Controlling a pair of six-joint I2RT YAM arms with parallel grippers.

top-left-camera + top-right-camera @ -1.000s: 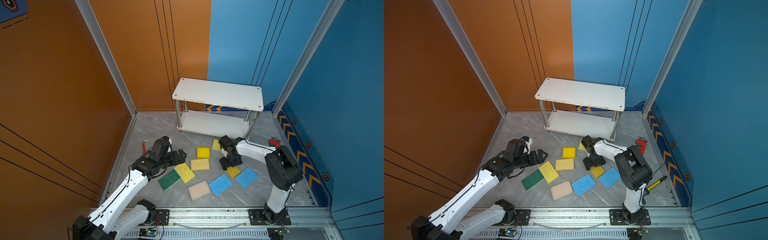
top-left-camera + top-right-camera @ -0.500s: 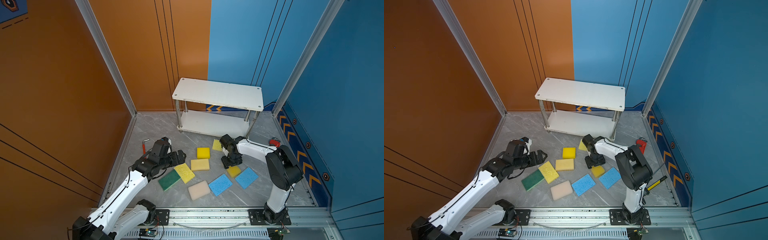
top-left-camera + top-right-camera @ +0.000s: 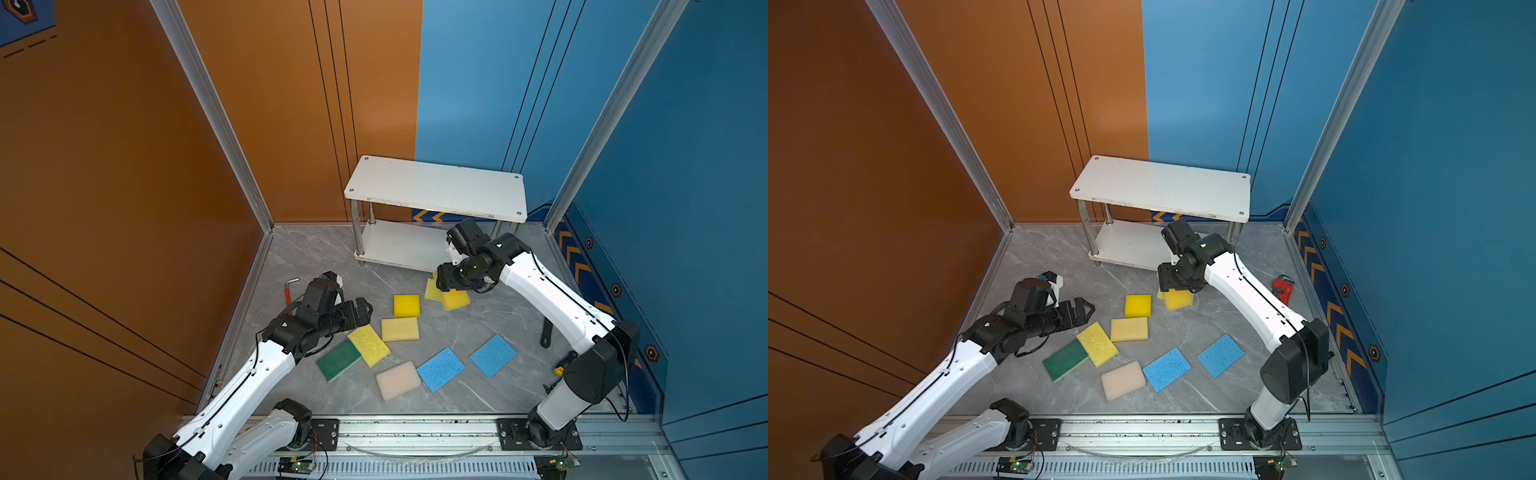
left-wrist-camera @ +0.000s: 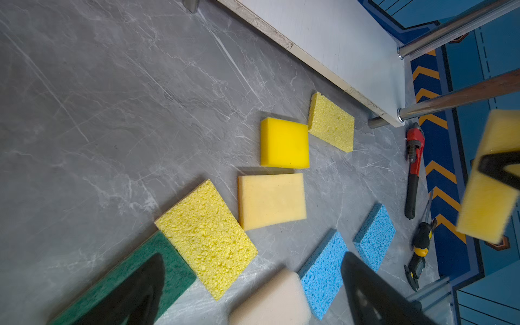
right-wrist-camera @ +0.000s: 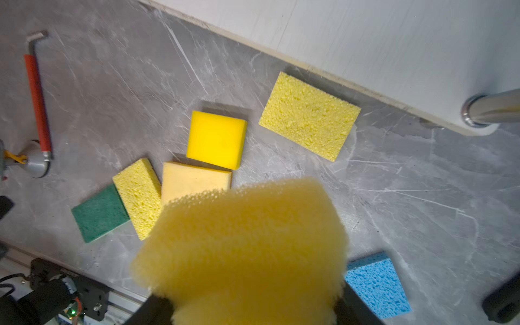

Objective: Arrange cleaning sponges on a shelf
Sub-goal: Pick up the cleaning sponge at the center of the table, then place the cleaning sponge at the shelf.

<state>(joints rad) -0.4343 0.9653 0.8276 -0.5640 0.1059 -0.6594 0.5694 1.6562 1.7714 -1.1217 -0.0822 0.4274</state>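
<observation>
Hex key: far left on the grey floor, near the wall rail.
Left gripper: jaws spread wide with nothing between them, low over the floor, just behind the green and porous pair.
Green sponge: flat on the floor, one edge touching the left porous sponge.
Pale sponge: thick and flat, just right of that porous one. The bright yellow sponge lies just behind it.
Beige sponge: nearest the front rail, just beside the left blue sponge.
Right porous sponge: on the floor just in front of the shelf's lower board, partly hidden by the right gripper in both top views.
Shelf: upright at the back wall, two white boards on chrome posts.
Right gripper: jaws pinched on one end of the held sponge, thick and yellow, raised off the floor in front of the lower board.
Right blue sponge: flat on the floor, apart from the others.
Wrench: red, on the floor by the right wall, with a screwdriver near its handle.
</observation>
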